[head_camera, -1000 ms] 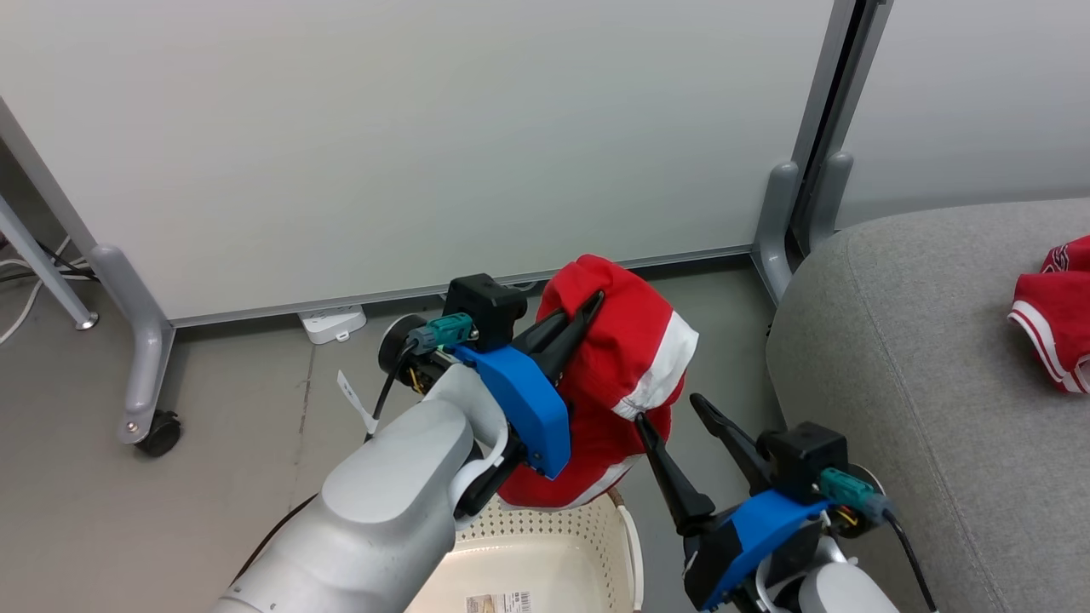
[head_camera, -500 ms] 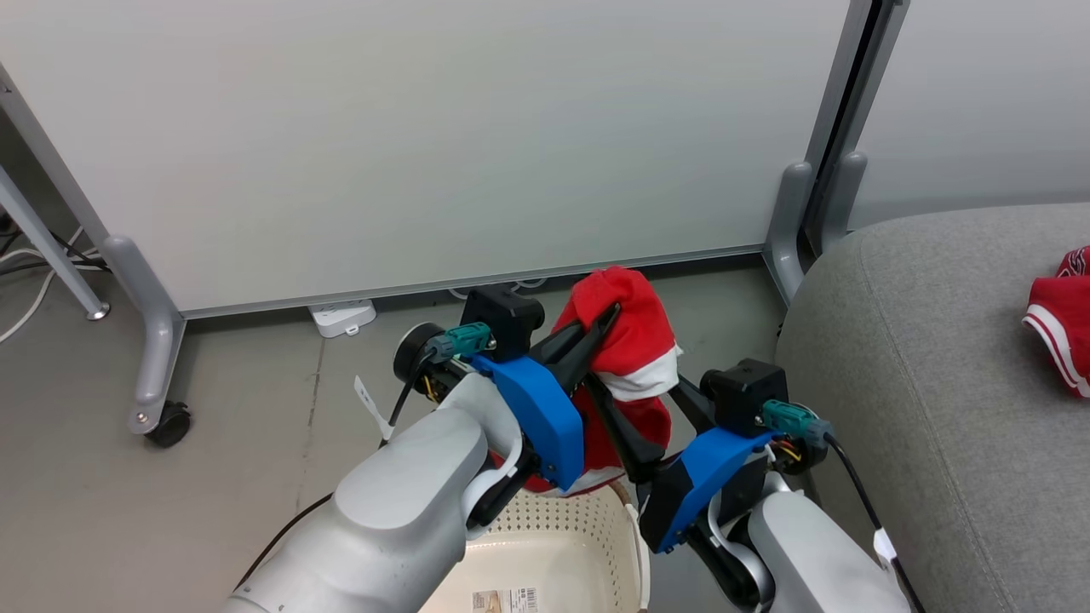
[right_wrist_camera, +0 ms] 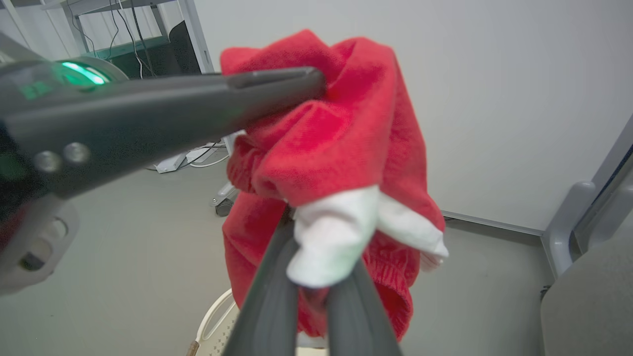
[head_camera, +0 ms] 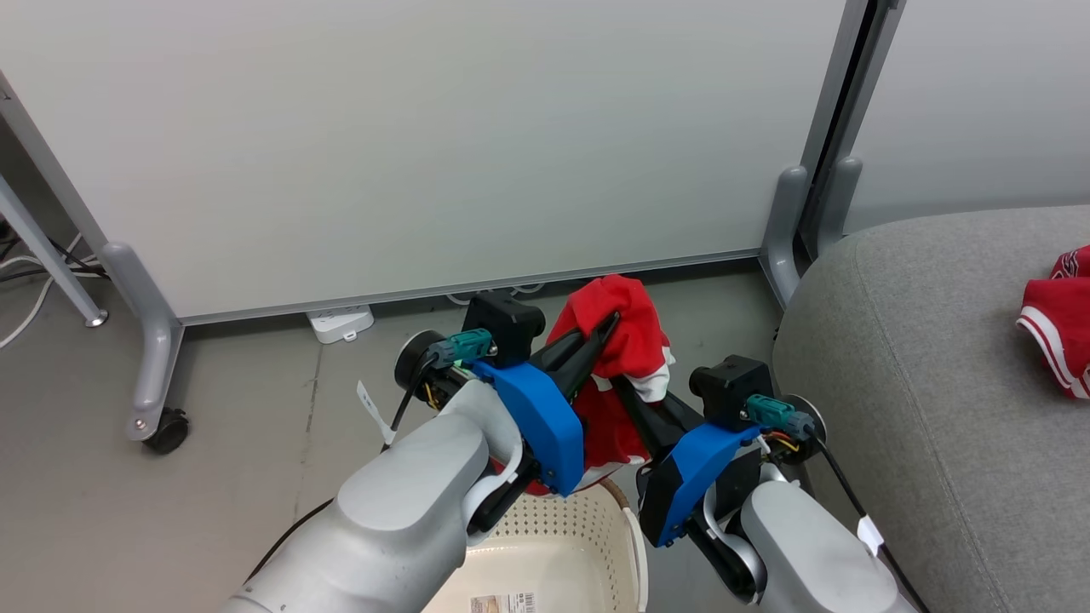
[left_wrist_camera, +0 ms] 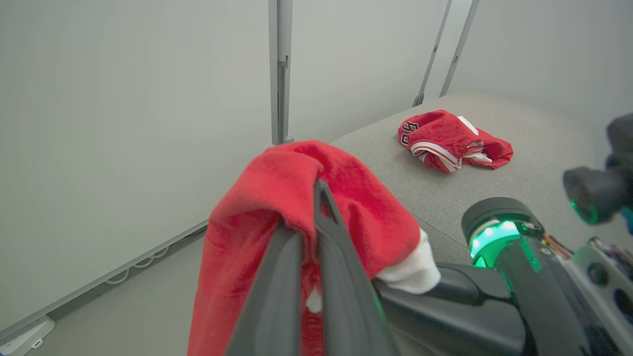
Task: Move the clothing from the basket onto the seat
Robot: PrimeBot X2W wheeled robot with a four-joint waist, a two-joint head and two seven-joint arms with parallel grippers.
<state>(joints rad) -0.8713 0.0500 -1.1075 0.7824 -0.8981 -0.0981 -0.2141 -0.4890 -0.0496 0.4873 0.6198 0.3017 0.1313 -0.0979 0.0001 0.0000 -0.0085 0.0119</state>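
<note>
The left gripper (head_camera: 606, 325) has its jaws shut on the top fold of the red garment (head_camera: 630, 332), above the basket (head_camera: 632, 532). The right gripper (head_camera: 622, 387) jaws pinch its white trim. It is soft, light jersey and probably droops; bunched folds grip best. The second garment (head_camera: 1054, 319) lies on the seat (head_camera: 920, 366).

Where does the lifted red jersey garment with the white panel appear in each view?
Head view: the red jersey garment with a white panel hangs at centre.
Left wrist view: centre-left, low.
Right wrist view: centre.
Shared landmark: the light-grey fabric sofa, right side.
</note>
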